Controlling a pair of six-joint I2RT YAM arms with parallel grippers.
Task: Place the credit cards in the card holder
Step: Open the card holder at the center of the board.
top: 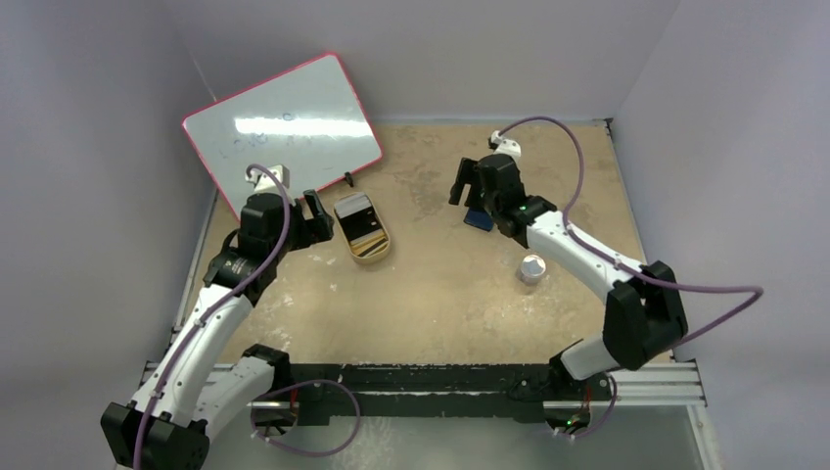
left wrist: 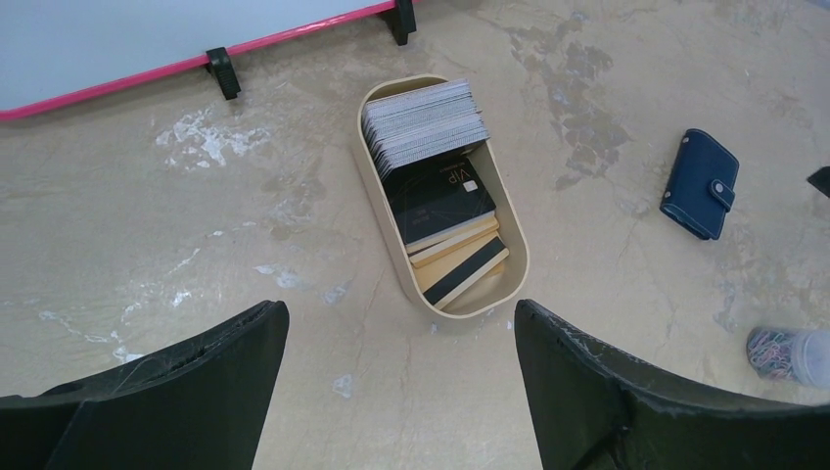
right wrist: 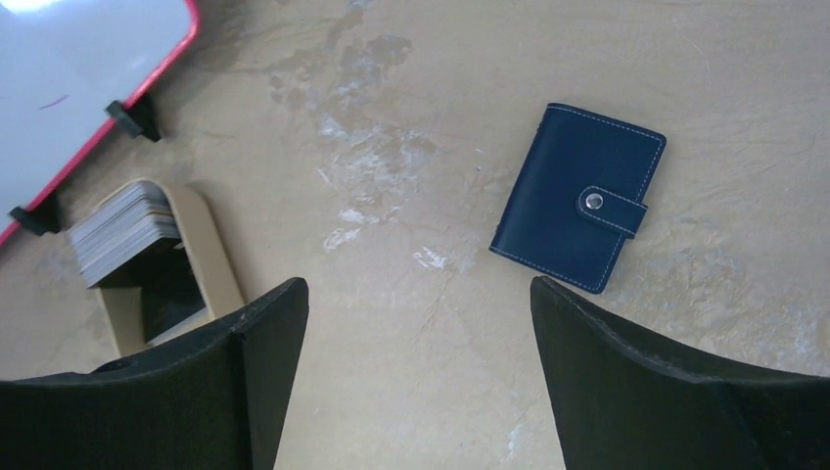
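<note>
The credit cards sit in a beige oval tin [left wrist: 377, 211]: a fanned grey stack [left wrist: 423, 122], a black card [left wrist: 440, 191] and several more under it. The tin also shows in the top view [top: 362, 230] and the right wrist view [right wrist: 217, 264]. The card holder, a navy wallet [right wrist: 579, 196], lies snapped shut and flat on the table to the right of the tin [left wrist: 700, 183] [top: 479, 219]. My left gripper [left wrist: 401, 313] [top: 321, 219] is open and empty, high above the table, to the left of the tin. My right gripper [right wrist: 419, 289] [top: 468, 196] is open and empty, above the table beside the wallet.
A pink-framed whiteboard [top: 284, 122] leans at the back left on black feet [left wrist: 223, 70], close behind the tin. A small round whitish object [top: 530, 268] stands near the right arm and shows at the edge of the left wrist view [left wrist: 788, 352]. Grey walls enclose the table.
</note>
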